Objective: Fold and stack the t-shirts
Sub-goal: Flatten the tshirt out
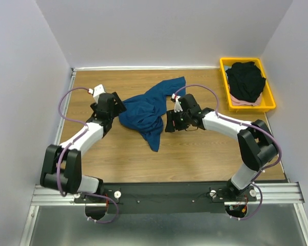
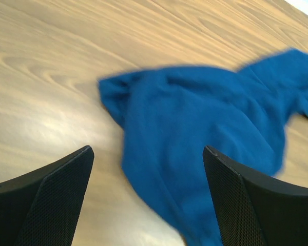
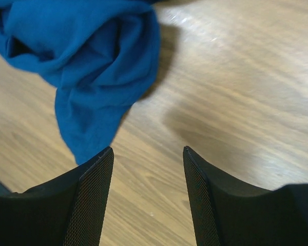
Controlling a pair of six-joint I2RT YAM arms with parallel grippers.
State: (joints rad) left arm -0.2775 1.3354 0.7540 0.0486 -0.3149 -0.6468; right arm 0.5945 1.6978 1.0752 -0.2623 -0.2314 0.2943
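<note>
Where the left end effector (image 2: 147,149) hangs just off the left edge of the cloth, its jaws stand wide and hold nothing. Beside it the blue t-shirt (image 1: 146,110) lies crumpled in the middle of the worktop (image 1: 195,154), one sleeve trailing toward the far side and a pointed tail toward the near side; no print shows. Just right of that heap the right end effector (image 3: 148,149) is partly spread and empty, with bare wood between its fingers. Far right, the yellow tray (image 1: 271,97) holds a black t-shirt (image 1: 246,81) bunched over a pale pink t-shirt (image 1: 238,102). Folding has not begun — the step in hand looks like spreading the blue one flat. Next, each side likely needs to pinch an opposite edge and draw the cloth taut.
</note>
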